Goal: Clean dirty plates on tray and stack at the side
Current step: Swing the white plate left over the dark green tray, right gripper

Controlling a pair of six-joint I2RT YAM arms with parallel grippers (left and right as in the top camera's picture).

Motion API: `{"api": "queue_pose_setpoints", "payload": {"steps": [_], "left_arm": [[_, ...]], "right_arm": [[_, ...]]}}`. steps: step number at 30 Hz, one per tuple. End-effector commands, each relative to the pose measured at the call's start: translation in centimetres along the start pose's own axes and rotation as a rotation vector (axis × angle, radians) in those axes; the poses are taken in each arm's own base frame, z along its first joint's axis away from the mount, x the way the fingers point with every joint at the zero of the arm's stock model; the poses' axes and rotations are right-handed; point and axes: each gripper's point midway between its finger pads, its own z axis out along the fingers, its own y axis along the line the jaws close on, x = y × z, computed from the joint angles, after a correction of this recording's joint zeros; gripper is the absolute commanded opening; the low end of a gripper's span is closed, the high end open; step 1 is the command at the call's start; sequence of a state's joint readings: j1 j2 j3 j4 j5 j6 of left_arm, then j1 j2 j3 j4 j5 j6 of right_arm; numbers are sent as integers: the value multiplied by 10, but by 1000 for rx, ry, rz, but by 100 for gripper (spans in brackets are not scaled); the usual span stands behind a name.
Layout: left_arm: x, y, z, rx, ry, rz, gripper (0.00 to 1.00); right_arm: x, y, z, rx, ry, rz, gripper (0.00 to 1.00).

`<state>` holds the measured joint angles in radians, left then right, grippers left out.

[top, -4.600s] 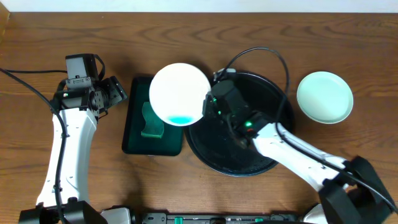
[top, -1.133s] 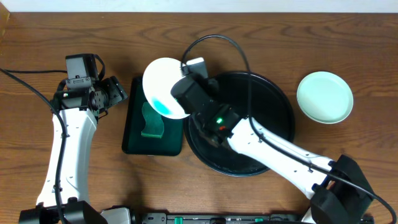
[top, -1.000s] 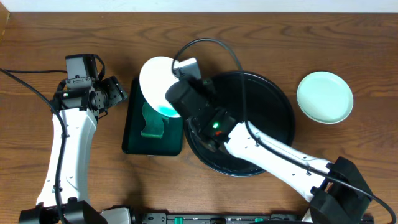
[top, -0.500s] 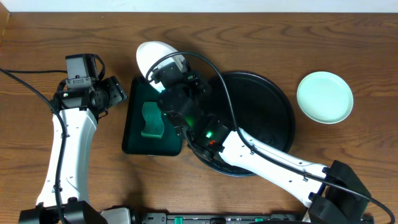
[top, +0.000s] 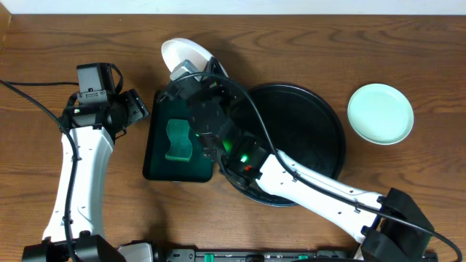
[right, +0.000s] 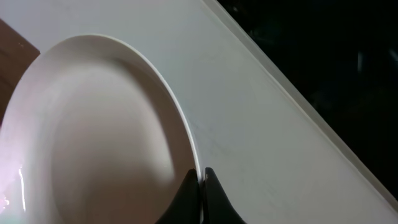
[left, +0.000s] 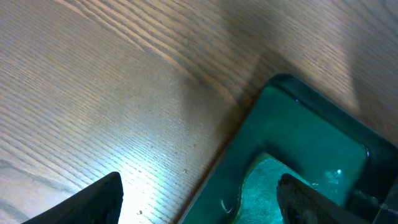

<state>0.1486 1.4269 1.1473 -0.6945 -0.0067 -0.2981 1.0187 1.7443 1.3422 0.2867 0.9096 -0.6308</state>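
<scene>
My right gripper (right: 200, 180) is shut on the rim of a white plate (right: 93, 137). In the overhead view this plate (top: 183, 55) is tipped steeply on edge above the far end of the green tray, and its face is partly hidden by my right arm. The large black tray (top: 306, 109) lies at centre right with my right arm crossing its left side. A pale mint plate (top: 380, 113) rests on the table to its right. My left gripper (left: 199, 208) stands open over the green tray's left edge, holding nothing.
A small rectangular dark green tray (top: 157, 164) lies left of the black tray, with a green sponge (top: 178, 141) in it; the left wrist view shows its rim (left: 298, 93) and the sponge (left: 280, 186). Cables loop above the right arm.
My right arm has raised the plate and moved it toward the far side, and tipped it from nearly flat to on edge past the green tray's far end. The left arm has not moved.
</scene>
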Motion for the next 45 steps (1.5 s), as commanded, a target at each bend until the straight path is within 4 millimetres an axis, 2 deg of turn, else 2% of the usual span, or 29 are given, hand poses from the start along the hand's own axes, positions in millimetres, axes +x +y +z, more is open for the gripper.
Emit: {"api": "queue_pose_setpoints", "payload": {"steps": [1,21,34,37,42,45], "left_arm": [[-7,0,-4,-3,-21,-2,79],[-7,0,-4,-3,-21,-2,80],[-7,0,-4,-3,-21,-2,79],[-7,0,-4,-3,-21,-2,79],[-7,0,-4,-3,-21,-3,79],[-7,0,-4,-3,-21,-3,79]], "right_arm": [[-14,3,-8,-9,-29,-29,1],[-21,8,-10,-33,-66,-140,1],[-32,17,-16,-75,-111,-77,1],[-31,15,-15,-58,-105,-146,2],[-31,17,-16,-67,-105,-119,2],[-28,8,-15,-23,-81,-165,1]]}}
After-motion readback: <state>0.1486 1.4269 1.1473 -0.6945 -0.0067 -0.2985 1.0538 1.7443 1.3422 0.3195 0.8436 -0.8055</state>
